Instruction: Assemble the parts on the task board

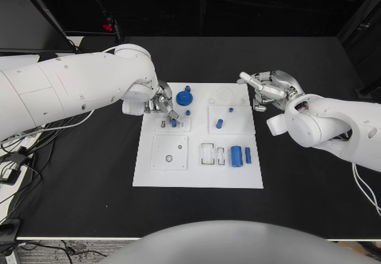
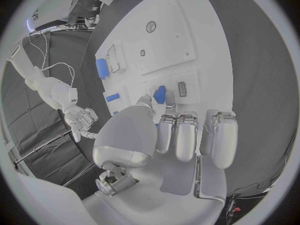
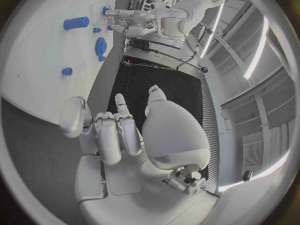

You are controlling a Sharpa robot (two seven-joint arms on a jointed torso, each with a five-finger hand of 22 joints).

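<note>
**Left hand on a small blue part at the board's upper-left plate**

Task board (image 1: 199, 179): white plate, middle of the black bench (image 1: 79, 181). It carries several raised square plates and scattered blue parts.

Small blue peg (image 1: 173, 123): on the upper-left square plate (image 1: 183, 127), pinched at the fingertips of the left hand (image 1: 159, 103). In the left wrist view the same peg (image 2: 160, 94) sits between thumb tip and a fingertip, right at the plate surface; whether it is seated in a hole I cannot tell. A grey slot piece (image 2: 182, 89) lies just beside it.

Blue gear (image 1: 184, 98): near the board's far edge, just beside the left hand's fingers, apart from them. A little blue stud (image 1: 187, 113) stands between gear and peg plate.

Upper-right square plate (image 1: 224, 119): holds a short blue cylinder (image 1: 219, 124) and a smaller blue dot (image 1: 231, 109).

Near-right part of the board: large blue cylinder (image 1: 235, 155) lying flat, thin blue bar (image 1: 248, 155) just beside it, and a clear rectangular frame (image 1: 208, 154) on the other side.

Lower-left square plate (image 1: 170, 153): white, with small holes.

Right hand (image 1: 268, 88): off the board's far-right corner, above the bench, holding nothing. Fingers are loosely apart, partly curled, as the right wrist view also shows (image 3: 119, 130).
</note>
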